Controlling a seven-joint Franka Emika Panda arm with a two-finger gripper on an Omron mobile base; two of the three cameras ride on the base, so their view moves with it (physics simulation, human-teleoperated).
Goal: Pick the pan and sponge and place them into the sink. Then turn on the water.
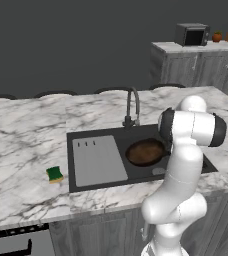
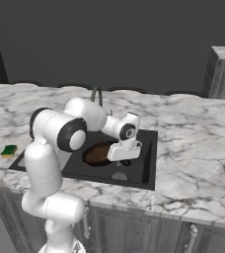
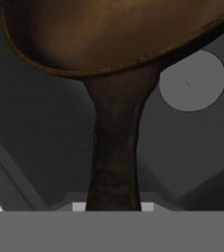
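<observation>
The brown pan (image 1: 145, 151) (image 2: 97, 153) (image 3: 114, 34) hangs low in the basin of the black sink (image 1: 96, 162) (image 2: 146, 163). My gripper (image 2: 125, 161) (image 3: 113, 206) is shut on its dark handle, which runs down the middle of the hand view. The grey drain (image 3: 192, 81) lies just beside the pan's rim. The green and yellow sponge (image 1: 54, 174) (image 2: 9, 150) rests on the marble counter left of the sink, apart from the arm. No water falls from the faucet (image 1: 133, 107) (image 2: 97, 94).
The smooth drainboard (image 1: 98, 160) takes up the sink's left half. My own arm (image 1: 188, 150) covers the basin's right side in the left base view. A far counter holds a microwave (image 1: 192, 34). White marble counter (image 2: 193, 148) stretches to both sides.
</observation>
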